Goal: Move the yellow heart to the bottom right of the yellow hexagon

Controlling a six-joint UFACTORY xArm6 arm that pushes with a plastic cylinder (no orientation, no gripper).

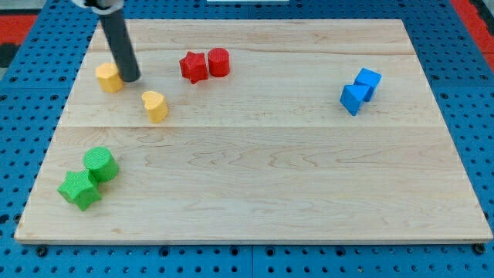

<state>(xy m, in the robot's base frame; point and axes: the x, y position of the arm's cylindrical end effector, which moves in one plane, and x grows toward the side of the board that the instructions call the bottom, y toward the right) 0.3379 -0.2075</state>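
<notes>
The yellow hexagon (pixel 109 77) sits near the board's upper left. The yellow heart (pixel 155 106) lies below and to the right of it, a short gap apart. My tip (pixel 131 78) rests on the board just right of the yellow hexagon, touching or nearly touching it, and up-left of the heart. The dark rod rises from there to the view's top.
A red star (pixel 193 66) and a red cylinder (pixel 219 62) stand together at the top middle. Two blue blocks (pixel 360 90) touch at the right. A green cylinder (pixel 100 164) and a green star (pixel 79 189) sit at the lower left. The wooden board (pixel 270 170) lies on a blue pegboard.
</notes>
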